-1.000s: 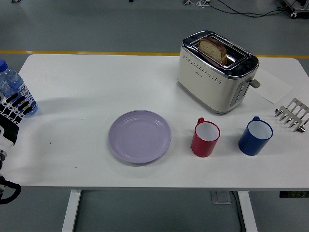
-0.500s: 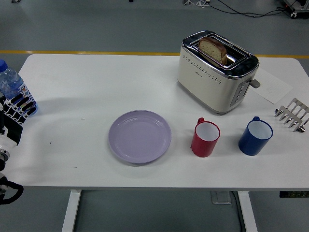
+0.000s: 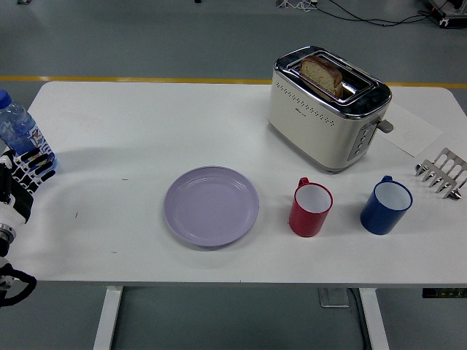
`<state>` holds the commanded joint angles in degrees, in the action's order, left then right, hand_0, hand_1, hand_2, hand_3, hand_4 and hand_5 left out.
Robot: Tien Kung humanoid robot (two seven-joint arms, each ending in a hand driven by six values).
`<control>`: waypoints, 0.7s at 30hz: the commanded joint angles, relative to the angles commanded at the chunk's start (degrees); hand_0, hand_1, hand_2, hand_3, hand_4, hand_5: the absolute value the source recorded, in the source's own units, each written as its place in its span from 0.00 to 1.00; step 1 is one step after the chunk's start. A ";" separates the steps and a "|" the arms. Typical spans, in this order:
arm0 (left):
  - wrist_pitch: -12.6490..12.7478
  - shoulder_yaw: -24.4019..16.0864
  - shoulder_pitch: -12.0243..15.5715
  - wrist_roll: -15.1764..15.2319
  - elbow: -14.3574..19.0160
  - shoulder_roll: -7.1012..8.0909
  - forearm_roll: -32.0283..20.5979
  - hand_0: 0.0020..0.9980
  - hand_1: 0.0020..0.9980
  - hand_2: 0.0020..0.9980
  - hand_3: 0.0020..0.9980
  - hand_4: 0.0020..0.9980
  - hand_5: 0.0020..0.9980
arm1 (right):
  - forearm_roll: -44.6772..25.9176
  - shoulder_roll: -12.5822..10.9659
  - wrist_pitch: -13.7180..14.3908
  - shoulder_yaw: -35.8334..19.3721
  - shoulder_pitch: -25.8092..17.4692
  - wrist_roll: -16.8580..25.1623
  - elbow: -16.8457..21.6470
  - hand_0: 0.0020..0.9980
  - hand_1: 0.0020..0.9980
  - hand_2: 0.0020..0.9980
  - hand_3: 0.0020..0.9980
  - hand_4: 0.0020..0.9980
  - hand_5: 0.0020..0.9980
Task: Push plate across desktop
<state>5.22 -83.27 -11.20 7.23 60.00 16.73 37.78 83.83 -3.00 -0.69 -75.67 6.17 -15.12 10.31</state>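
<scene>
Left hand (image 3: 20,177) at the table's (image 3: 146,124) left edge, fingers spread, gripping nothing, well apart from the plate. Lilac plate (image 3: 211,205) flat near the front edge, centre-left; red mug (image 3: 310,209) just beside it to the right, blue mug (image 3: 386,205) further right. Behind: water bottle (image 3: 16,130) far left, toaster (image 3: 327,106) holding bread, metal rack (image 3: 442,173) at right edge.

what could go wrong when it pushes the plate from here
1. The red mug stands close to the right of the purple plate; a rightward push would likely knock into it, then perhaps the blue mug.
2. The left hand sits right by the water bottle at the table's left edge; swinging in toward the plate could tip it.
3. A push toward the near edge risks sliding the plate off the table.
</scene>
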 joint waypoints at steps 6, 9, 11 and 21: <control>-0.57 -0.41 0.27 -1.41 0.27 -0.04 0.18 0.66 0.67 0.66 0.61 0.50 1.00 | 0.27 0.00 0.05 -0.21 -0.26 -0.01 0.00 0.71 0.71 0.71 0.62 0.52 0.23; -0.65 -0.39 0.41 -1.50 0.20 -0.03 0.00 0.66 0.67 0.66 0.61 0.50 1.00 | 0.48 0.01 0.07 -0.38 -0.38 -0.03 0.00 0.71 0.71 0.71 0.62 0.52 0.23; -0.65 -0.42 0.49 -1.46 0.20 -0.02 -0.06 0.66 0.67 0.66 0.61 0.50 1.00 | 0.62 0.02 0.07 -0.49 -0.46 -0.05 0.00 0.71 0.71 0.71 0.62 0.52 0.23; -1.05 -0.60 0.18 -1.38 0.36 0.07 -0.45 0.66 0.67 0.66 0.61 0.48 1.00 | 0.41 -0.02 0.10 -0.27 -0.12 -0.12 0.00 0.71 0.71 0.71 0.62 0.52 0.23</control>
<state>4.17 -83.87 -11.03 5.85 60.35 16.80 37.34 84.25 -3.01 -0.58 -75.94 6.05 -15.24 10.31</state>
